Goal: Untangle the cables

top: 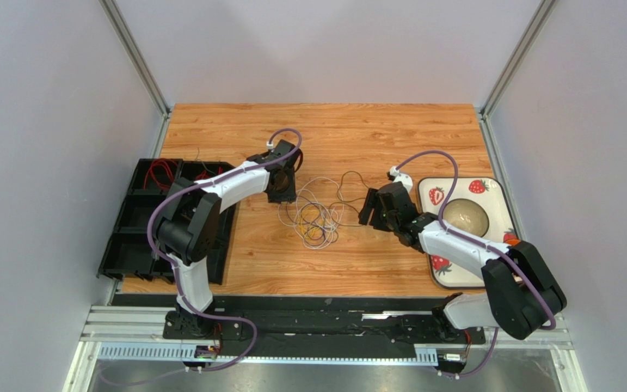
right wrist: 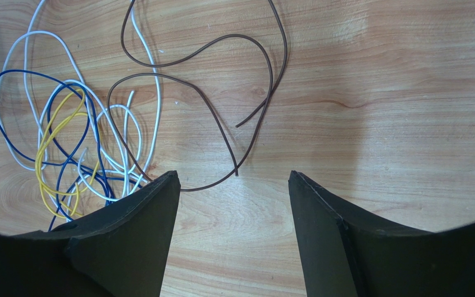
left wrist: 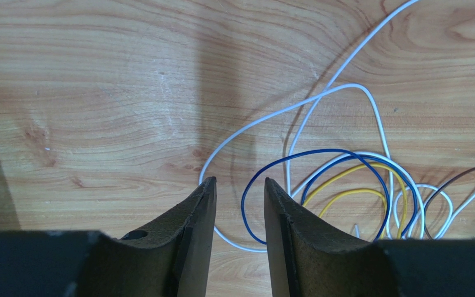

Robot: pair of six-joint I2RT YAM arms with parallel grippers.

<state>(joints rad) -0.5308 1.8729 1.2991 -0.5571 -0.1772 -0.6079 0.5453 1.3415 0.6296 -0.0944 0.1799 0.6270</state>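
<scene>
Two pincers hung low over the wooden counter [top: 349, 131], one at each side of the cables [top: 318, 214]. The left pincer [left wrist: 239, 182] had its jaws only a little apart, a white cable [left wrist: 351, 85] and a blue loop [left wrist: 320, 150] running beneath the gap, nothing clamped. The right pincer [right wrist: 234, 176] stood wide apart beside a brown cable [right wrist: 272, 74]. The cables lay tangled mid-counter between them. Farther left sat a black tray [top: 133, 216], farther right a strawberry plate [top: 492, 189].
</scene>
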